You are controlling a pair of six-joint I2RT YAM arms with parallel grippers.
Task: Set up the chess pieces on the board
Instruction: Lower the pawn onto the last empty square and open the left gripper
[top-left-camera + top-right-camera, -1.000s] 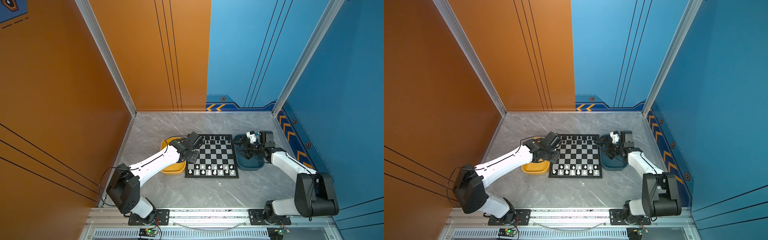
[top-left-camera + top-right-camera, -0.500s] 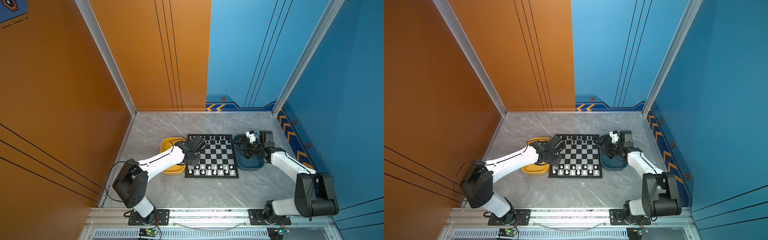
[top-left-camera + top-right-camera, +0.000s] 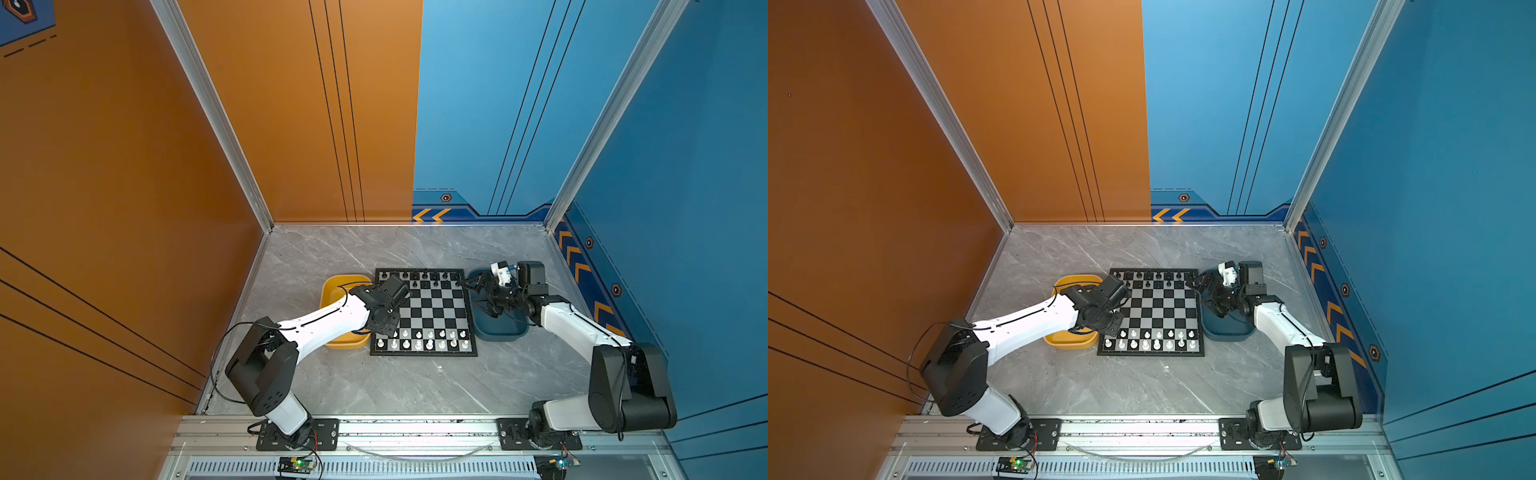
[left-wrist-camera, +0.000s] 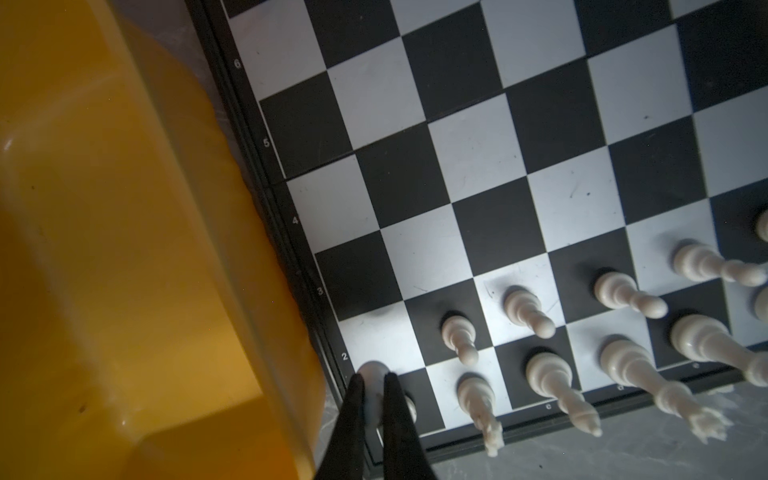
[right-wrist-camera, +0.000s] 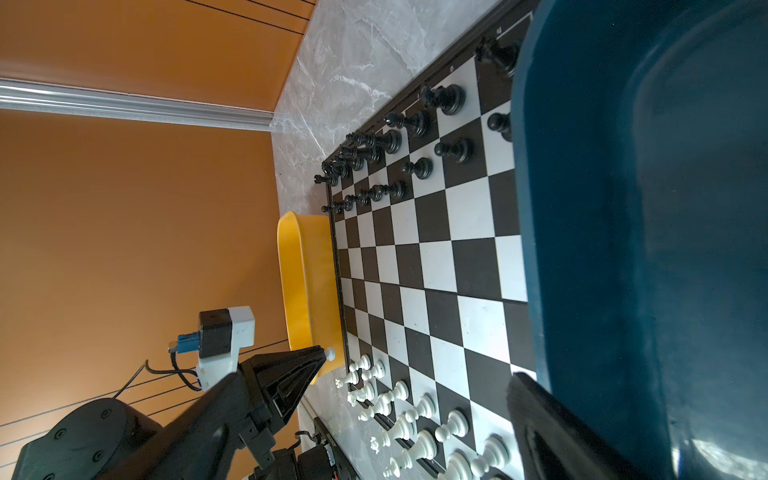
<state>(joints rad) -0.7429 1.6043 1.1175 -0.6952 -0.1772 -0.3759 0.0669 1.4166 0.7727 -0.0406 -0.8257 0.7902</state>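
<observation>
- Booth: orange wall (image 3: 291,124) on the left, blue wall (image 3: 478,104) on the right, grey marble-pattern desk (image 3: 374,386) below.
- Board (image 3: 432,307) lay flat mid-desk, squared to the booth, in both top views.
- Yellow tray (image 3: 334,286) sat just beside the board's left edge; dark blue tray (image 3: 500,330) sat just beside its right edge.
- White pieces (image 3: 424,338) stood upright in the two rows nearest the robot.
- Black pieces (image 3: 424,277) stood in the two far rows, partly hidden by the left arm (image 3: 324,324) in the top views.
- Left pincer (image 4: 373,388) was clamped narrow on a white pawn (image 4: 372,370), tips pinching it from both sides.
- Left wrist view put that pawn over the edge of the light square by the "2" mark, at the board's near left corner, close to the yellow tray's wall.
- Could not tell whether the pawn touched the square.
- Neighbours there: a second pawn (image 4: 457,336) on the next square of that row, plus a knight (image 4: 478,399) and a bishop (image 4: 552,382) in the edge row, all upright.
- Right pincer (image 3: 471,293) was spread wide with nothing between the jaws, hanging over the far end of the dark blue tray, near the board's far right corner.
- Right wrist view showed both of its fingers (image 5: 548,419), dark, one in front of the tray's rim.
- Same view caught the left pincer across the board, with the pawn's end poking out past the tips.
</observation>
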